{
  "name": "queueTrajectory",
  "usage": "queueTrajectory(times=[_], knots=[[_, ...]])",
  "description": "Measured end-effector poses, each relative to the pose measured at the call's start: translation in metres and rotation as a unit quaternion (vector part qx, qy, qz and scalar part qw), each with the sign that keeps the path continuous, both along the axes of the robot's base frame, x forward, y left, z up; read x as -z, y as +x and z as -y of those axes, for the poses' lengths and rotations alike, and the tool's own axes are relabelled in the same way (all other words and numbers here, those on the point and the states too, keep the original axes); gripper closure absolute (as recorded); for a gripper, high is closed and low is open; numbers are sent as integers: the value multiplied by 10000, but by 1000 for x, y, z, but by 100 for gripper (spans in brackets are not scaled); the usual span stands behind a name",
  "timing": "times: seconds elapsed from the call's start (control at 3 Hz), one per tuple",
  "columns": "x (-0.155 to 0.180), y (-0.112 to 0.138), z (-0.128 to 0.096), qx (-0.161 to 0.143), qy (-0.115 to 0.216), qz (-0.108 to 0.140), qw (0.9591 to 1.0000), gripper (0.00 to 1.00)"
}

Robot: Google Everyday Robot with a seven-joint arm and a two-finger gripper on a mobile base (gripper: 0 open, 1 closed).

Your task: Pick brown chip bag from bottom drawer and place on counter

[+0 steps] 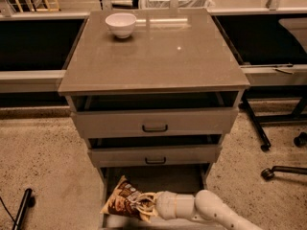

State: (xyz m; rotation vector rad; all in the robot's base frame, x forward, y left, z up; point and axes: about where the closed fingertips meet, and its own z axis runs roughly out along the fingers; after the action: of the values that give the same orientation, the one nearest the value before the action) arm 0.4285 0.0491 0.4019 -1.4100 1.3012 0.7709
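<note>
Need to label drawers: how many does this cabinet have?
3. The top drawer sits under the counter, the middle drawer below it, and the bottom drawer lowest, pulled out, where the claw grips the brown chip bag. None seem hidden.
</note>
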Motion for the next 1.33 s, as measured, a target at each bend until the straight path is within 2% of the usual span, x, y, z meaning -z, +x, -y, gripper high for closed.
queueTrajectory(times=[0.33,0.67,1.33], knots=[[-61,-19,9,-548,125,695,9960,100],[-129,-16,30,-782,-80,1050,9914,100],[-271,19,83,-429,-791,879,9921,100]])
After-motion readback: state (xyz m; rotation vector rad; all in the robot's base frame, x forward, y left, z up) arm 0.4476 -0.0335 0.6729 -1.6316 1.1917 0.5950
